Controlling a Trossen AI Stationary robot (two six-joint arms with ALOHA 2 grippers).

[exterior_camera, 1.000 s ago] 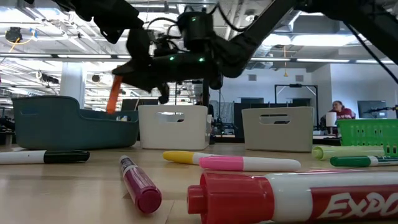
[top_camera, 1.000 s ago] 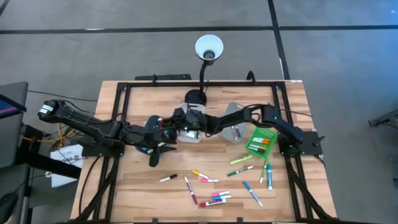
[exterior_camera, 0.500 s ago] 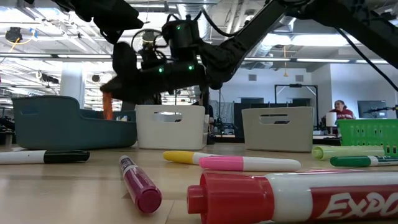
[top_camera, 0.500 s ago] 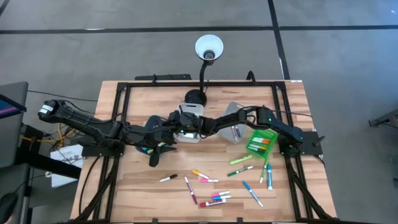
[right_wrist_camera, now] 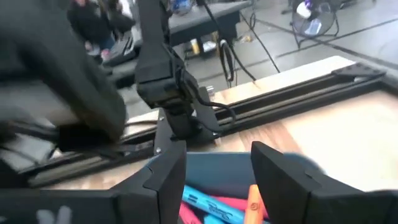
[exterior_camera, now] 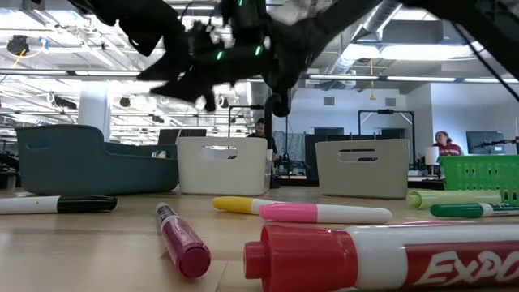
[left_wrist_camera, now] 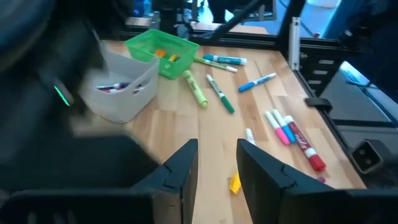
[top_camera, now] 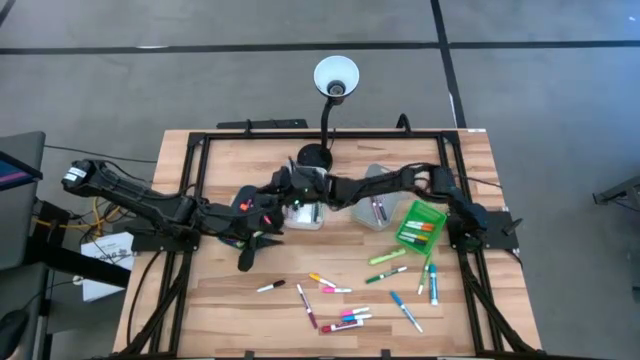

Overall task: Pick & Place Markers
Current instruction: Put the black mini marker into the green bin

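Fingers of the right gripper [right_wrist_camera: 211, 171] have just spread over the teal bin [right_wrist_camera: 273, 163]; the orange marker [right_wrist_camera: 253, 200] it carried now lies inside. One marker sorted; left gripper [left_wrist_camera: 216, 168] waits, fingers parted and empty.

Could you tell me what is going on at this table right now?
The robot is sorting markers into small bins. The right tool hangs open over the teal bin, where an orange marker lies among blue and pink ones. The left tool waits open and empty beside it. More markers lie loose on the table, and some already sit in the green bin.
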